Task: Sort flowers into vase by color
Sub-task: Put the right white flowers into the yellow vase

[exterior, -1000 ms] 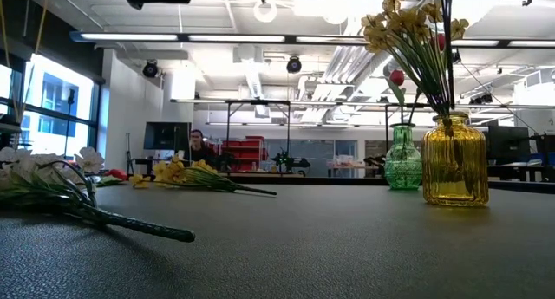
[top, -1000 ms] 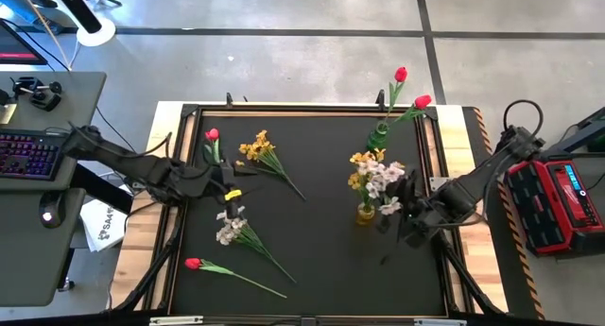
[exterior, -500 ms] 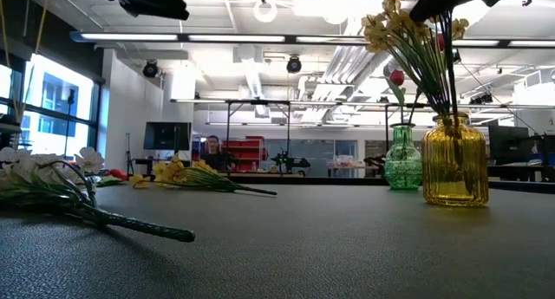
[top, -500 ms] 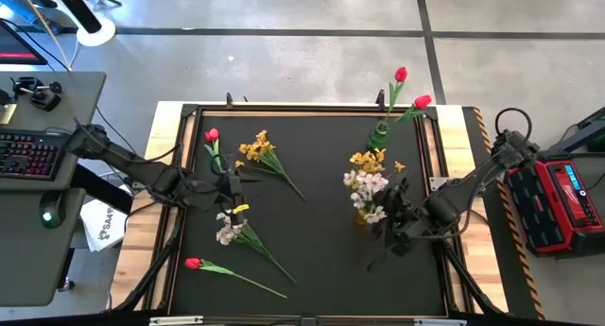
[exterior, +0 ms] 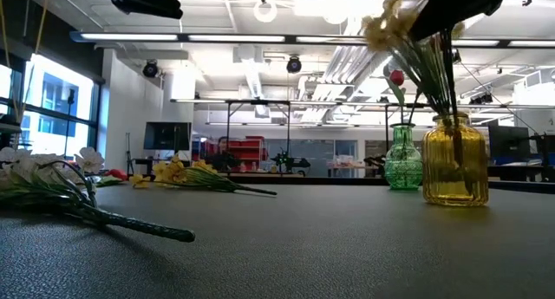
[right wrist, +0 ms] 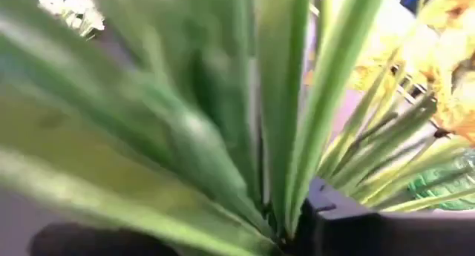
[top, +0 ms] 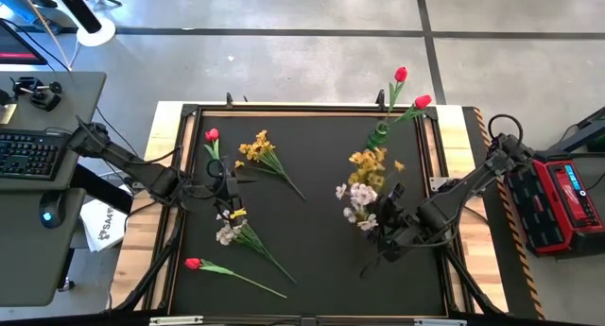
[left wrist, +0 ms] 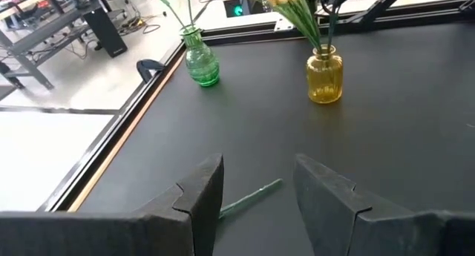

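My right gripper (top: 389,224) hangs over the yellow vase (top: 365,215), shut on a white flower (top: 352,197) whose stem runs down into that vase (exterior: 454,165) beside yellow flowers (top: 369,160). Two red flowers (top: 401,75) stand in the green vase (top: 378,137). My left gripper (top: 230,190) hovers open above a white flower (top: 230,230) lying flat on the mat; its stem end (left wrist: 252,197) shows on the mat beyond the fingers. A red flower (top: 212,135), a yellow one (top: 259,148) and another red one (top: 194,264) also lie on the mat. My right gripper has the white flower's green stem and leaves (right wrist: 286,174) between its two fingers, one finger (right wrist: 349,215) showing beside them. It comes from above and from the table's right, slanting down. The flower leans toward the table's left, its blossoms above the vase and its lower stem inside it.
The mat's raised frame (top: 194,113) rims the work area. A keyboard (top: 24,154) sits on a side desk at the left and a red case (top: 558,198) at the right. Bare mat lies between the two flower groups.
My right gripper has sunk toward the yellow vase and the table's near edge with the white flower, whose blossoms have swung toward the table's left. My left gripper has crept toward the near edge, over the lying white flower.
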Robot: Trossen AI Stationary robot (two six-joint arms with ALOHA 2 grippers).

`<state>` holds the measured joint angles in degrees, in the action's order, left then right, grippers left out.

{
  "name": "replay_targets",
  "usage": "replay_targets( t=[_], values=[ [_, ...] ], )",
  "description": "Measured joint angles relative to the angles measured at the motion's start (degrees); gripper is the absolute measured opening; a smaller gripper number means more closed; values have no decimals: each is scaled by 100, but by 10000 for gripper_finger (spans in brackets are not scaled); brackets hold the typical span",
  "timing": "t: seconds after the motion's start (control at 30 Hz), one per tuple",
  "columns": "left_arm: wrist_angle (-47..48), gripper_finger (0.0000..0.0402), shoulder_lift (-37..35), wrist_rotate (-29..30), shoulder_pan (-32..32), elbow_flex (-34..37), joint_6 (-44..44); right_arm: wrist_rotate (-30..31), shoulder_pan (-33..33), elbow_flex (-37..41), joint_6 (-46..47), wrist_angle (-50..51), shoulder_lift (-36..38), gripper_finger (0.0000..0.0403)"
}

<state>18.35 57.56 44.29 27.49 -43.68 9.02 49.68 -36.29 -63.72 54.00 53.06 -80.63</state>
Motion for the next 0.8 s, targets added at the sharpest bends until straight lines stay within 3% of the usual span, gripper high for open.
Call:
replay_targets(
  t=[0.17, 0.43, 0.8],
  values=[
    [-2, 149, 0, 2, 0, 0, 15, 7, 0, 0, 0, 103, 74, 119],
    [26, 149, 0, 2, 0, 0, 95, -636, 4, 0, 5, 172, 446, 208],
    [31, 149, 0, 0, 0, 0, 135, -805, 36, 0, 168, 264, 1164, 209]
  ],
)
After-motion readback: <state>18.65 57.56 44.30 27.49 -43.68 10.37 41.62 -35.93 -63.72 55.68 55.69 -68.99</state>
